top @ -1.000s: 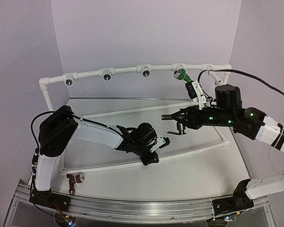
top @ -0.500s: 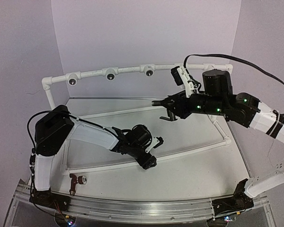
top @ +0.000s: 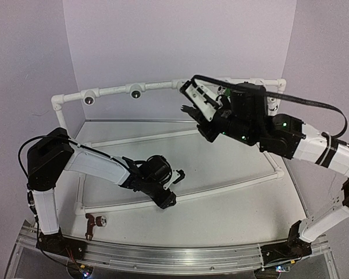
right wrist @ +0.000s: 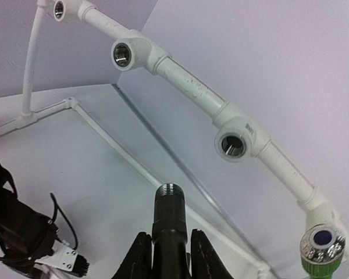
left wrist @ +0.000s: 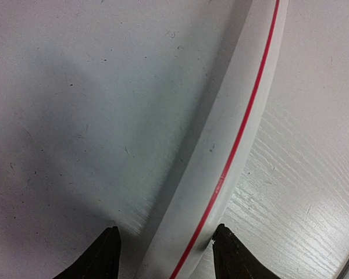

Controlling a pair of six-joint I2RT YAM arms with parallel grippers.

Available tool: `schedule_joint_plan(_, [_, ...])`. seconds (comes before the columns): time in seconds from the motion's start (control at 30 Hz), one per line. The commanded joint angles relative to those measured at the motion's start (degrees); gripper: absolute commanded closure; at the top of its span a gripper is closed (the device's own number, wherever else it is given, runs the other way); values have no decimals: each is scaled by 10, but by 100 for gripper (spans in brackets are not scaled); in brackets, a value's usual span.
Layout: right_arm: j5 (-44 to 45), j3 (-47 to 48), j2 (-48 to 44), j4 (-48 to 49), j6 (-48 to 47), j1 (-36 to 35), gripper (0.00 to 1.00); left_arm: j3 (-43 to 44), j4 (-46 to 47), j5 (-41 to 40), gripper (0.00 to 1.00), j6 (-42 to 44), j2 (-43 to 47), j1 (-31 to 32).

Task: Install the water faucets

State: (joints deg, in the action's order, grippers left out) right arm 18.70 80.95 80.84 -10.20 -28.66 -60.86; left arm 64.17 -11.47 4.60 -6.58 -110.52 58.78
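Note:
My right gripper point(right wrist: 166, 239) is shut on the black faucet point(right wrist: 170, 212), whose threaded end points up towards an empty socket point(right wrist: 234, 143) on the white pipe rail point(right wrist: 189, 81). In the top view the right gripper point(top: 192, 111) is raised just in front of the rail point(top: 110, 91). The green faucet point(right wrist: 321, 247) sits in a socket further right on the rail. The reddish-brown faucet point(top: 93, 221) lies on the table at the near left. My left gripper point(top: 175, 174) is open, its fingertips point(left wrist: 107, 251) on either side of a low white pipe with a red stripe point(left wrist: 221, 168).
The rail has more empty sockets point(top: 135, 92) to the left and stands on an upright point(top: 59, 119). Low white pipes point(top: 232, 187) lie across the table. A metal rail point(top: 174, 257) runs along the near edge. Walls close in behind and on both sides.

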Motion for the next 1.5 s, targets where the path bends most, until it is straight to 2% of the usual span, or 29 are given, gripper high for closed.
schedule_joint_plan(0.0, [200, -52, 26, 261, -238, -47, 100, -8, -2, -14, 47, -10, 1, -8])
schedule_joint_plan(0.17, [255, -150, 74, 583, -496, -52, 100, -5, 0, -18, 56, -22, 0, -12])
schedule_joint_plan(0.23, [274, -155, 106, 673, -578, -53, 100, -9, 5, -15, 60, -29, 1, -12])
schedule_joint_plan(0.47, [342, -119, 176, 795, -704, -52, 100, -18, 12, 29, 67, -34, 0, -11])
schedule_joint_plan(0.63, [348, -110, 177, 805, -706, -52, 100, -21, 11, 30, 69, -25, -9, -11])
schedule_joint_plan(0.93, [323, -78, 161, 627, -535, -49, 100, -24, 11, 61, 79, -39, -24, -10])
schedule_joint_plan(1.47, [299, -40, 185, 597, -493, -25, 100, -22, 10, 67, 83, -35, -33, -10])
